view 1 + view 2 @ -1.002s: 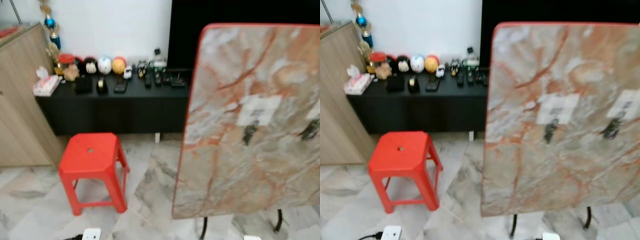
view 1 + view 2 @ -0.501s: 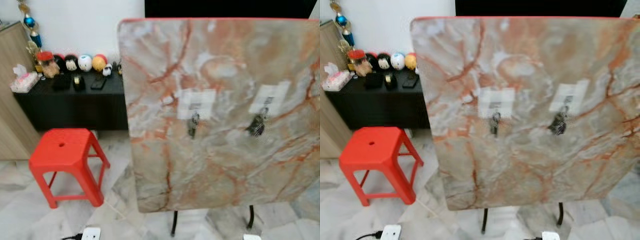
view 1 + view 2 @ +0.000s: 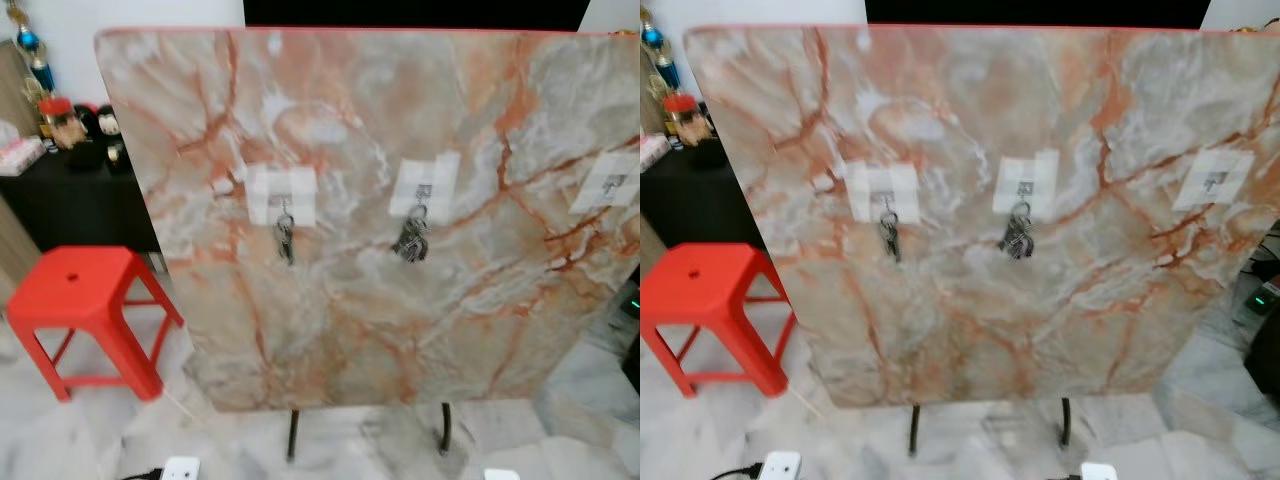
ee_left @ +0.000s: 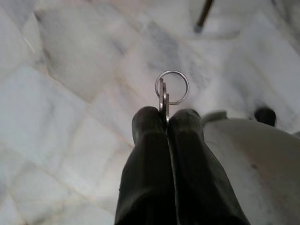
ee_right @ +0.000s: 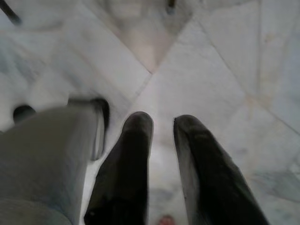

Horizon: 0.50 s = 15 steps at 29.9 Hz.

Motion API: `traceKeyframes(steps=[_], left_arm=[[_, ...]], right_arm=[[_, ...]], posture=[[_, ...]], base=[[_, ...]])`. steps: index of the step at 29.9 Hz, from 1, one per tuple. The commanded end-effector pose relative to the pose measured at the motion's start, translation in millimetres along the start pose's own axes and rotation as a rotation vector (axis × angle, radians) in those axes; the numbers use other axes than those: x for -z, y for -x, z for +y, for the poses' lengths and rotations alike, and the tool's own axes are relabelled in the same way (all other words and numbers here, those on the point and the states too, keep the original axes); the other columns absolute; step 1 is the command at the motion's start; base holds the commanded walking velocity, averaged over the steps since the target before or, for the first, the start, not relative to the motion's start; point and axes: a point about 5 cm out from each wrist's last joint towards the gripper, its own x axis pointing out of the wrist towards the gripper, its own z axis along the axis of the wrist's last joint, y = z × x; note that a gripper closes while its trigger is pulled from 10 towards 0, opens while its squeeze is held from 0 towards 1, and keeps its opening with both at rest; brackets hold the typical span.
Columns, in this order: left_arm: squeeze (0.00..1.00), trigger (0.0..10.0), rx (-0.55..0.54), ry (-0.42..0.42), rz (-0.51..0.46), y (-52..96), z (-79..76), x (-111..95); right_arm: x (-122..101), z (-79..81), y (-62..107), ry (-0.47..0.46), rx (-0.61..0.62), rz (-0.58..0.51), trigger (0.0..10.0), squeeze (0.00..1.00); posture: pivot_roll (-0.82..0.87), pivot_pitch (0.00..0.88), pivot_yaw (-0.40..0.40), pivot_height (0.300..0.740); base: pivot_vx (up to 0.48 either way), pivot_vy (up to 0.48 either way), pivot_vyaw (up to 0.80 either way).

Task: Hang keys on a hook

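- The left gripper hangs low over the pale marble floor, its two black fingers pressed together on a set of keys — the silver ring stands clear above the fingertips.
- The right gripper also points down at the floor, its fingers parted with a small gap and nothing between them.
- Ahead stands the landmark: a marble-patterned board with a red edge, upright on thin black legs.
- Three white hook pads sit in a row across the board's middle. The left hook carries a small bunch of keys; the centre hook carries a bulkier bunch; the right hook, near the board's right edge, is bare.
- A red plastic stool stands on the floor just left of the board.
- Behind the board's left edge — farther back — a black sideboard against a white wall holds small ornaments.
- White parts of the robot itself show below the board.
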Motion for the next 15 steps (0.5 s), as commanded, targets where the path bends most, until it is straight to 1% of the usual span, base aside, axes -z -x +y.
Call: traceKeyframes(steps=[1, 8, 15], left_arm=[[0.0, 10.0, 0.015, 0.002, -0.007, -1.1, -5.7, -3.2], [0.0, 10.0, 0.006, 0.012, -0.013, -1.5, -5.6, -5.2], [0.0, 10.0, 0.005, 0.01, -0.007, -1.7, -4.9, -5.6]], right_arm=[[-1.5, -8.5, 0.8, 0.006, 0.02, -0.002, 10.0, 0.0], [-3.8, -9.2, 0.7, 0.011, 0.021, -0.007, 10.0, 0.0], [-4.4, -8.5, 0.6, -0.035, 0.029, -0.021, 10.0, 0.0]], posture=[[-0.02, 0.0, -0.05, 0.74], [-0.02, 0.0, -0.058, 0.74], [-0.03, 0.0, -0.053, 0.74]], base=[[0.0, -0.48, 0.0], [0.0, -0.48, 0.0], [0.0, -0.48, 0.0]])
